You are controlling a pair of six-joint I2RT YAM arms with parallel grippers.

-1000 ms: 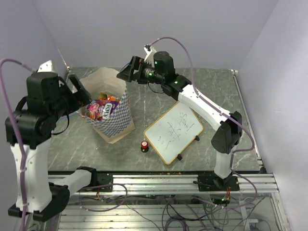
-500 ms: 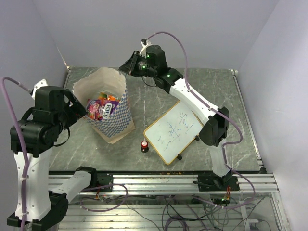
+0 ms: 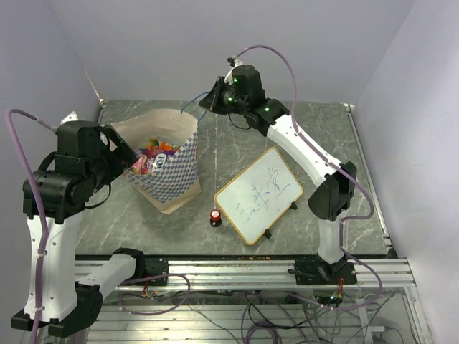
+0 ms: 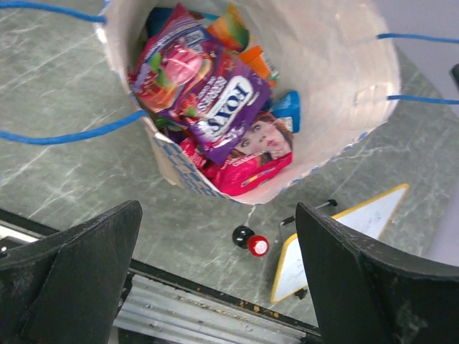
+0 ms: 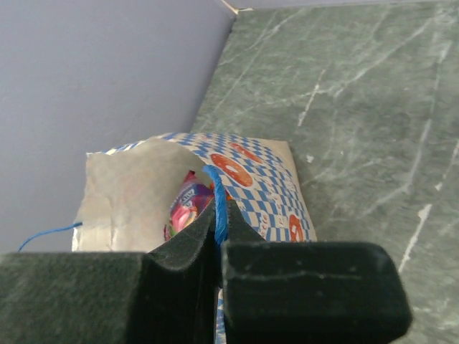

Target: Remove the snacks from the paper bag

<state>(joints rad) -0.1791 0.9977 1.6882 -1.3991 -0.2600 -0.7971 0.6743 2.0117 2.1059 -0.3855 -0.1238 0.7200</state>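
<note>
The paper bag [image 3: 176,170] stands left of centre, its mouth pulled wide. Inside lie the snacks [image 3: 152,156]: a purple-pink packet [image 4: 208,93] on top, a red-pink one [image 4: 244,170] under it, and blue [image 4: 288,109] and orange [image 4: 249,54] ones behind. My right gripper [image 3: 210,100] is above the bag's far right corner, shut on a blue cord handle [image 5: 219,204]. My left gripper [image 3: 123,154] hangs open at the bag's left rim, looking down into it, with nothing between its fingers [image 4: 79,272].
A small red-topped black knob [image 3: 215,216] lies on the marble table [image 3: 323,129] in front of the bag. A wood-framed whiteboard [image 3: 258,193] lies to its right. The other cord handle [image 4: 64,136] loops over the bag's left rim.
My right gripper has shut on the cord handle and pulled it to the right, stretching the bag's mouth. The left arm dipped away, then came back to the bag's left rim.
</note>
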